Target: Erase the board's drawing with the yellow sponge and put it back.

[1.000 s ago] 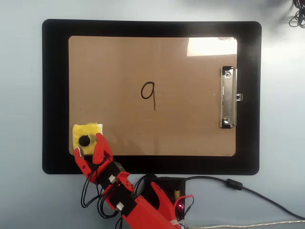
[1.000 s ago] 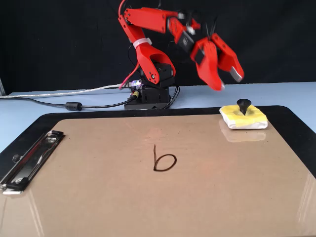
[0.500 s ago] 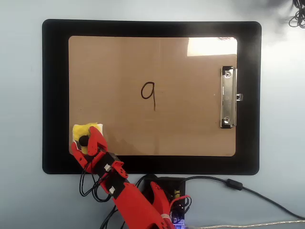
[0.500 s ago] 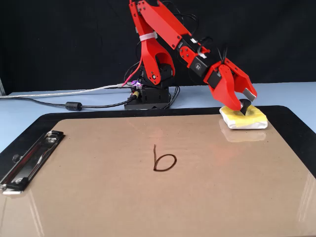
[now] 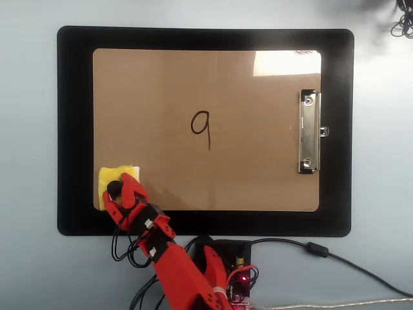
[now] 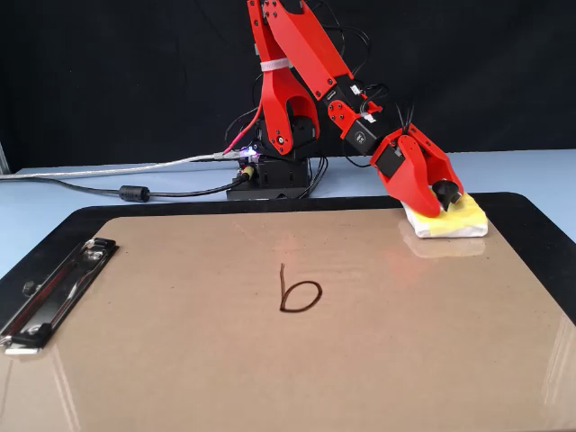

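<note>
Yellow sponge [image 5: 117, 179] sits on the board [image 5: 258, 174] at the corner farthest from the silver clip [image 5: 309, 132], on the edge nearest the arm's base [image 5: 219, 255]. Red end effector [image 5: 115, 194] is down on it, jaws drawn in narrow around the round black knob; in the fixed view the tips [image 6: 441, 193] appear closed on that knob, sponge [image 6: 459, 219] resting flat on the board.

Progress, as judged: grasp stage only. The drawing [image 5: 202, 126], a thin black "9", stands whole mid-board, well apart from the sponge, between it and the clip. No smear, no wiped patch. Left to do: lift or drag the sponge to the mark, rub it out, return the sponge to its corner.

Writing: only the "9" itself; it reads reversed, like a "b", in the fixed view [image 6: 298, 292]. No brand or label legible on arm, board or black mat [image 5: 74, 129].
</note>
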{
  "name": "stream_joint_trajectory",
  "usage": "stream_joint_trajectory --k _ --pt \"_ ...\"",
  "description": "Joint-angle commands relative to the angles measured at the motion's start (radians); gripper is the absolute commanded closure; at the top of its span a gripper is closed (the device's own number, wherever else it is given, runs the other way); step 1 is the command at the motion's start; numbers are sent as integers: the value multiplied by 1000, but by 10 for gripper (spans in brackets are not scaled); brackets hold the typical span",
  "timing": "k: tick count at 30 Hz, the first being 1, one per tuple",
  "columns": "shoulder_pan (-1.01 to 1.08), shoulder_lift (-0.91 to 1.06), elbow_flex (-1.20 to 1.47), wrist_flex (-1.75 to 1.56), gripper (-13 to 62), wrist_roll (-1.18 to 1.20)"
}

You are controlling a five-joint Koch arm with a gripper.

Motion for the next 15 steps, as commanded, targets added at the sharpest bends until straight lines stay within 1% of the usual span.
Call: stream_joint_trajectory --k 1,4,9,12,14,15 --pt "-12 14 0 -97 463 -2" --pt "5 15 -5 -98 568 -2" --pt "29 49 -15 -91 573 -9" --pt "77 175 -15 -37 573 -29" --pt "166 325 -21 141 573 -81" --pt "239 414 -48 288 574 -103"
